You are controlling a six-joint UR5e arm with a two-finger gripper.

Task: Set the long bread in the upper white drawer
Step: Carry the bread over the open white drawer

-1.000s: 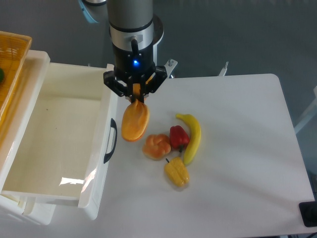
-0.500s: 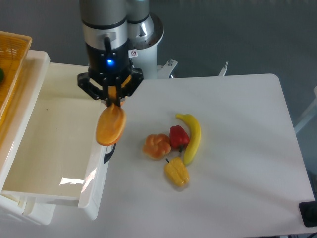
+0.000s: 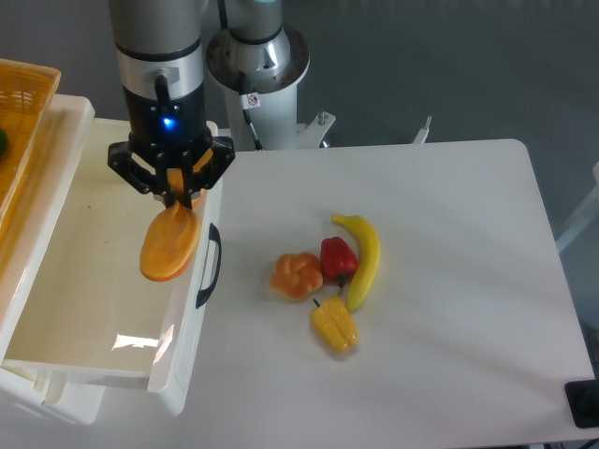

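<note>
Over the upper white drawer (image 3: 56, 290), fingers (image 3: 174, 195) clench the long bread (image 3: 169, 245), hiding its top.

1. I read the scene as bright and evenly lit, diffuse, from overhead; no hard shadow edges anywhere.
2. The flat white tabletop (image 3: 449, 281) is near blown out, with almost no surface texture.
3. There is a specular glare patch on the floor of the glossy white plastic drawer (image 3: 94, 271) near its front right; broad sheen on its walls.
4. Soft, short shadows sit under the yellow curved banana (image 3: 363, 257) and the round orange bun (image 3: 297, 276).
5. A blue LED glows on the black two-finger gripper (image 3: 175, 192) body, slightly bloomed.
6. Focus is sharp across the frame; I see no motion blur on the smooth orange-tan long bread (image 3: 169, 245).
7. The dark grey floor behind is dim, low in detail.
</note>
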